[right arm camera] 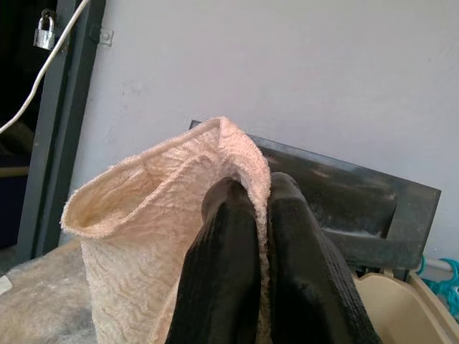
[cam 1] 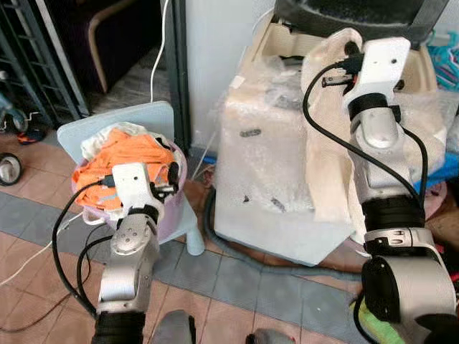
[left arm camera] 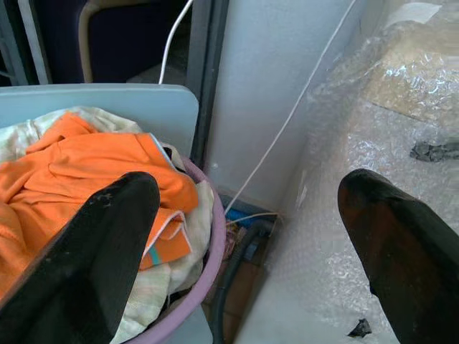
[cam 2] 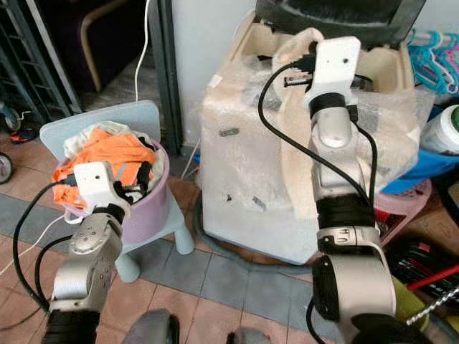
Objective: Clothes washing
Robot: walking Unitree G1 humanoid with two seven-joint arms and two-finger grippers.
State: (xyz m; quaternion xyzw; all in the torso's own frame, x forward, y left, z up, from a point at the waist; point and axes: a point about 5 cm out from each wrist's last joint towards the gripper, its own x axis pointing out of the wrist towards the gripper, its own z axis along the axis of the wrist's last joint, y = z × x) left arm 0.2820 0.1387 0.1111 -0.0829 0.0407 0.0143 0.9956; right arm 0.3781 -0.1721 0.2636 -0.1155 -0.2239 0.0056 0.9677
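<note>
Fingers (right arm camera: pixel 237 236) of my right gripper (right arm camera: pixel 262 215) are clenched on the top edge of a cream terry-cloth towel (cam 1: pixel 331 129), held high at upper right of the head frame, over the open top of the bubble-wrapped beige washing machine (cam 1: pixel 265 172). Towel hangs down the machine's front right side, mostly outside the opening. Dark lid (right arm camera: pixel 344 193) stands raised behind it.

My left gripper (left arm camera: pixel 251 215) has fingers spread wide, nothing between them, hovering at lower left just above the lilac plastic laundry basket (cam 2: pixel 154 204). Basket sits on a pale blue child's chair (cam 1: pixel 154 118) and is heaped with an orange garment (left arm camera: pixel 79 172) and whitish clothes under it.

Risks as I judge them: the pinch is only on a thin fold of the hem, so the towel could slip out while I move it. If I let go here, most of the cloth's weight is outside the tub and it would likely slide to the tiled floor (cam 1: pixel 237 279). Loose bubble wrap near the opening could snag the fabric or fingers. White cable (left arm camera: pixel 287 122) runs close to the left gripper.
</note>
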